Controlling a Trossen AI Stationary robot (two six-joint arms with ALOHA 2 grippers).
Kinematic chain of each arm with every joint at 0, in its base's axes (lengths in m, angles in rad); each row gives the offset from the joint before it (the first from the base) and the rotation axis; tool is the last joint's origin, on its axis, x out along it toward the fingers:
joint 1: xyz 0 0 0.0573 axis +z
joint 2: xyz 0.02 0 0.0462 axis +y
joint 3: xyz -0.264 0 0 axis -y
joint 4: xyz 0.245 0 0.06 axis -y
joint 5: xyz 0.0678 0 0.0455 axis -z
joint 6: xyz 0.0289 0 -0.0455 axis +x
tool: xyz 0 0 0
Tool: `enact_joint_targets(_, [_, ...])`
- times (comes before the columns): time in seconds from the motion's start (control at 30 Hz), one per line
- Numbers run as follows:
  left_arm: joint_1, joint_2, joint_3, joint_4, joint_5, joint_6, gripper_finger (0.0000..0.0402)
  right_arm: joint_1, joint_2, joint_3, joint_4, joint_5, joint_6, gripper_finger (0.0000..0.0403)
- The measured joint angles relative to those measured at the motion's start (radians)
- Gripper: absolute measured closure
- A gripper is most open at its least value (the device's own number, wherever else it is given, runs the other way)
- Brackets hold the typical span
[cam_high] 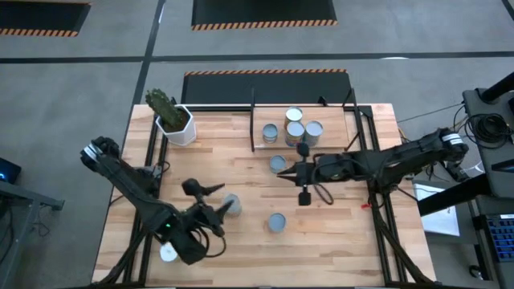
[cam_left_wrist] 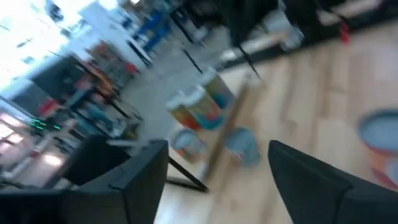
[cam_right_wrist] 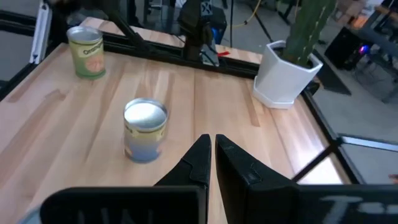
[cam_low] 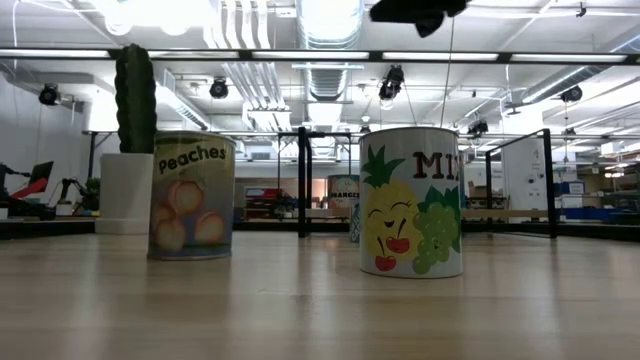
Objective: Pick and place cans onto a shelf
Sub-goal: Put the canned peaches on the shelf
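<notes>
Left claw (cam_high: 226, 207) part-open beside can (cam_high: 232, 204), right claw (cam_high: 304, 171) shut, empty, potted cactus (cam_high: 170, 115) far corner

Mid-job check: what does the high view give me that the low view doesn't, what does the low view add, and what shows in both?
Only the high view: both arms, with the left gripper open beside a loose can, the right gripper shut by another can, and four cans on the shelf.
Only the low view: the labels, on a Peaches can and a fruit-cartoon can.
Both: the cactus pot and the wood table.
</notes>
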Motion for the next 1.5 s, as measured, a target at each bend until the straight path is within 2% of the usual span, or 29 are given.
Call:
enact_joint_targets(0.07, [-0.003, -0.041, 0.000, -0.001, -0.042, 0.007, 0.0166, -0.001, 0.051, 0.043, -0.001, 0.000, 0.012, 0.0390])
enact_joint_targets(0.13, [-0.003, -0.077, 0.000, -0.009, -0.042, 0.000, 0.0188, -0.001, 0.109, 0.094, -0.007, 0.001, 0.014, 0.0390])
enact_joint_targets(0.3, [-0.005, -0.116, -0.051, 0.010, 0.100, -0.027, 0.0254, 0.007, 0.250, 0.221, -0.021, -0.002, 0.012, 0.0390])
enact_joint_targets(0.5, [-0.051, -0.125, -0.210, 0.161, 0.104, 0.044, 0.0351, 0.017, 0.382, 0.350, -0.128, -0.003, 0.045, 0.0390])
enact_joint_targets(0.6, [-0.054, -0.173, -0.222, 0.216, 0.188, 0.105, 0.0392, 0.027, 0.434, 0.403, -0.173, -0.003, 0.072, 0.0390])
enact_joint_targets(0.73, [-0.055, -0.248, -0.218, 0.298, 0.424, 0.215, 0.0391, 0.043, 0.493, 0.445, -0.173, -0.003, 0.081, 0.0390])
enact_joint_targets(0.8, [-0.062, -0.273, -0.233, 0.349, 0.477, 0.262, 0.0393, 0.048, 0.519, 0.465, -0.163, -0.004, 0.082, 0.0390])
enact_joint_targets(1.0, [-0.078, -0.317, -0.346, 0.560, 0.492, 0.480, 0.0401, 0.049, 0.596, 0.525, -0.162, -0.003, 0.081, 0.0390])
enact_joint_targets(1.3, [-0.075, -0.418, -0.398, 0.624, 0.469, 0.505, 0.0401, 0.051, 0.693, 0.580, -0.148, -0.010, 0.101, 0.0387])
enact_joint_targets(1.4, [-0.075, -0.433, -0.398, 0.625, 0.443, 0.498, 0.0401, 0.051, 0.719, 0.592, -0.146, -0.011, 0.123, 0.0367])
enact_joint_targets(1.5, [-0.074, -0.439, -0.399, 0.624, 0.425, 0.496, 0.0401, 0.049, 0.736, 0.607, -0.143, -0.017, 0.143, 0.0327])
